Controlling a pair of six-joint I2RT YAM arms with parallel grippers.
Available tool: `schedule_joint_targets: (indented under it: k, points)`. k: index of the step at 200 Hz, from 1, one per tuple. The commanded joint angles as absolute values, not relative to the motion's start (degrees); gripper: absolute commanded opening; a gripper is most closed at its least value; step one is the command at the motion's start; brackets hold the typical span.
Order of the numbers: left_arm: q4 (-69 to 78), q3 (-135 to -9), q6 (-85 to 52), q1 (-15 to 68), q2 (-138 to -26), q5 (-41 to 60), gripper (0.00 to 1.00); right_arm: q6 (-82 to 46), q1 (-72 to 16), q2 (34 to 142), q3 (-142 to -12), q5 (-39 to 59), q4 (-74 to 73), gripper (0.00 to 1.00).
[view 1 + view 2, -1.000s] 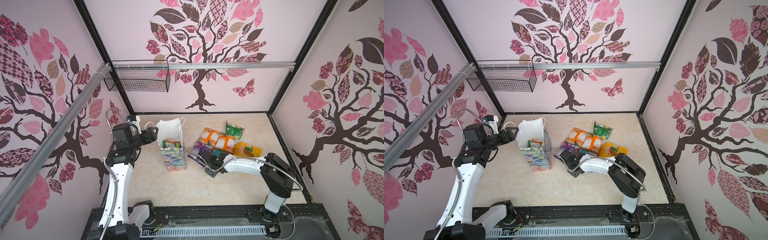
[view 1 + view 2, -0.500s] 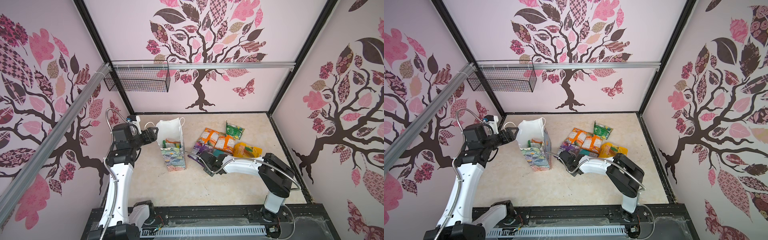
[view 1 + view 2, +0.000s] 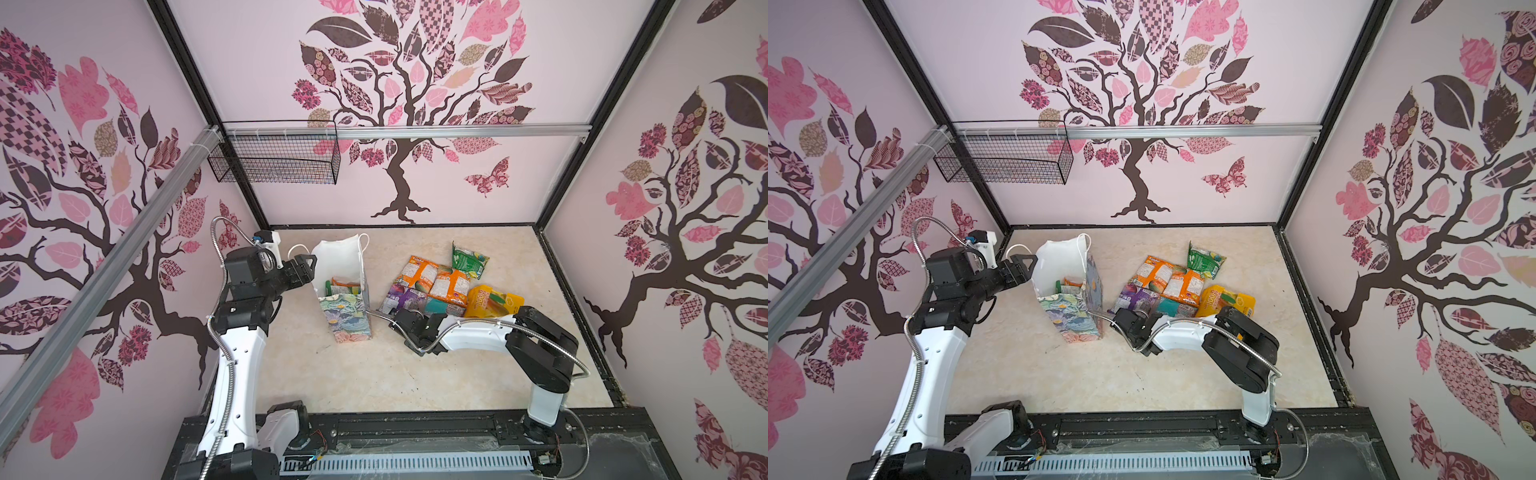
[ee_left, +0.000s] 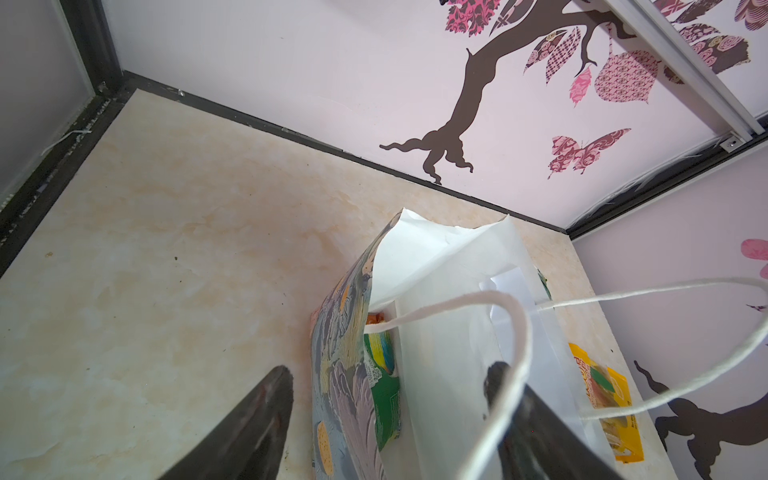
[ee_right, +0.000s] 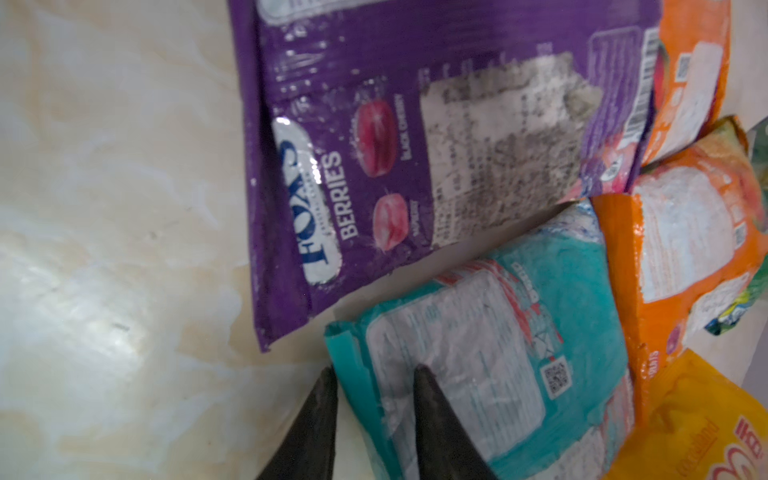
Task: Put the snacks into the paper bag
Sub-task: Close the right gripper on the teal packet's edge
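- L gripper (image 4: 390, 369): jaws spread wide, nothing clamped. It hangs at the mouth of the paper bag (image 3: 349, 320), on the bag's left side in both top views.
- L wrist cam: one finger is outside the bag's flowered wall and the other is over the white lining. The wall runs between them w/ a gap on each side, no contact that I can see.
- The white cord handle (image 4: 521, 332) loops across the inner finger and lies on it.
- R gripper (image 5: 374, 370): down low at the table (image 3: 353, 374), just right of the bag, at the near-left corner of the snack pile.
- R jaws stand narrow, w/ the folded end of the teal packet (image 5: 540, 291) between them. One finger is on the bare-table side and the other lies over the packet's white label.
- Can't tell if that end is pinched tight or only bracketed.
- Teal packet lies flat on the table, w/ the purple packet (image 5: 415, 124) just beside it.
- Bag stands upright, mouth open, left of centre on the table. Orange and green packets (image 3: 345, 286) show inside, down near the bottom.
- Rest of the pile, to the right of the bag:
  - two orange packets (image 3: 432, 278) behind the purple and teal ones
  - green packet (image 3: 469, 259) furthest back
  - yellow packet (image 3: 492, 301) at the right end, partly under the R arm
- The loose pile sits near the bag; can't see any packet touching it.
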State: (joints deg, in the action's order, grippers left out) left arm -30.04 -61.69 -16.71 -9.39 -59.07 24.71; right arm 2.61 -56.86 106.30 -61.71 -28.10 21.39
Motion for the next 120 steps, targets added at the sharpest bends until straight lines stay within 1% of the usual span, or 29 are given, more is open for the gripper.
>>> schedule_joint_targets:
  k: [1, 15, 30, 39, 72, 120]
  points:
    - [-28.8, -60.0, -17.0, -9.6, -58.3, 25.1, 0.77, 2.2, -56.7, 108.6, -62.4, -29.7, 21.6, 0.20]
    - [-28.7, -60.0, -17.0, -9.6, -58.4, 25.3, 0.77, 2.0, -56.7, 108.5, -62.3, -29.6, 21.5, 0.10]
    - [-28.7, -60.1, -17.1, -9.7, -58.5, 25.4, 0.77, 1.7, -56.7, 108.2, -62.3, -29.5, 21.5, 0.05]
    - [-28.7, -60.0, -17.1, -9.6, -58.4, 25.4, 0.77, 1.4, -56.7, 107.8, -62.3, -29.2, 21.5, 0.00]
    - [-28.7, -60.0, -17.0, -9.6, -58.4, 25.5, 0.77, -0.3, -56.0, 103.6, -61.7, -25.8, 20.8, 0.00]
    - [-28.7, -60.0, -17.0, -9.6, -58.1, 25.5, 0.77, -4.1, -50.7, 94.6, -60.7, -14.5, 20.5, 0.00]
